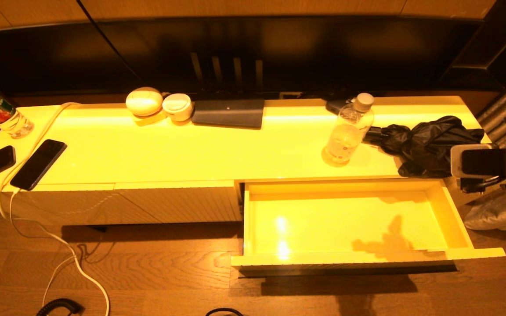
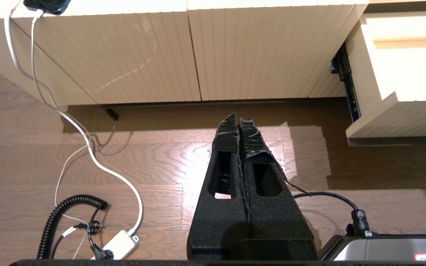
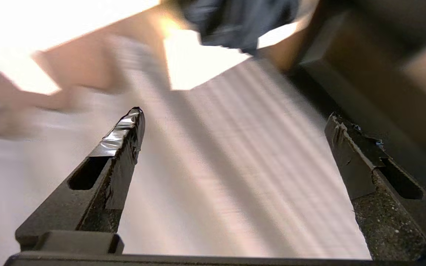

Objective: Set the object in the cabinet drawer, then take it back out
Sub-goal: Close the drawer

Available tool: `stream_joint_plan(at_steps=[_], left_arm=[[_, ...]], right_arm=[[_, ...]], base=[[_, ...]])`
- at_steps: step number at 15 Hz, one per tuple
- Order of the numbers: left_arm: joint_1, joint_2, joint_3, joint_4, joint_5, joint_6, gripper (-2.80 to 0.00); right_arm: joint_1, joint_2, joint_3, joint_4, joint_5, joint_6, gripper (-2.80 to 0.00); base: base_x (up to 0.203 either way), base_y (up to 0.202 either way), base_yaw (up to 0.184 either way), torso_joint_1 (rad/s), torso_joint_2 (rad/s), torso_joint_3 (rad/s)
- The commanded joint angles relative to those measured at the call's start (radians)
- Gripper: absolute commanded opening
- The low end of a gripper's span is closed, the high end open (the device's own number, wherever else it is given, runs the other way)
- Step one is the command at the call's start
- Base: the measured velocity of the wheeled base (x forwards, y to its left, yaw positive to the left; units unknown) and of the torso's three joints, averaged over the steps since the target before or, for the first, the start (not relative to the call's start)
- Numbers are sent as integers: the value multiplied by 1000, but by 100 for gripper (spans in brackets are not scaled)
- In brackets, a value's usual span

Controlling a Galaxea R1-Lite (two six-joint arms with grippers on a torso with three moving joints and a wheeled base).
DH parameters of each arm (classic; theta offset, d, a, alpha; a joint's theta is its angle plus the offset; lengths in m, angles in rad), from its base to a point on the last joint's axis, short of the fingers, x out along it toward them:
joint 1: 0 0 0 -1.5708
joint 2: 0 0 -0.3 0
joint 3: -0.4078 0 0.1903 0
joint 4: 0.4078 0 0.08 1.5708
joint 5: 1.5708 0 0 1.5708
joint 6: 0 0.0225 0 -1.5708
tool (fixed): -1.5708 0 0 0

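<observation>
Cabinet drawer [image 1: 450,219] pulled out, empty, under counter's right front edge | black folded umbrella [image 1: 428,142] at counter's right end | right gripper [image 3: 235,125] spread wide beside it | left gripper [image 2: 239,122] pressed together over floor.

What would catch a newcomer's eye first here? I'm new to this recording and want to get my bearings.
Most striking is the cabinet drawer, pulled wide open at the cabinet's right end, its glossy inside bare. Just behind it on the cabinet top stand a clear water bottle and, to its right, a folded black umbrella. The right gripper hangs open near the drawer's right side; the left gripper is shut, low over the wooden floor.
</observation>
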Motion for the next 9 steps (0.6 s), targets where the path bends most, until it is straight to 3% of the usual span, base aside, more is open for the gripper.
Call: stream_joint_plan(at_steps=[1, 5, 9], left_arm=[[0, 0, 2, -1, 0, 0, -280], [0, 0, 2, 0, 0, 0, -280], [0, 0, 2, 1, 0, 0, -280]], right_arm=[[-5, -4, -33, 160, 31, 321, 0], [-71, -13, -38, 238, 201, 503, 0], [-104, -13, -73, 443, 323, 749, 0]], base=[[0, 0, 0, 0, 0, 0], [0, 0, 0, 0, 0, 0], [0, 0, 0, 0, 0, 0]])
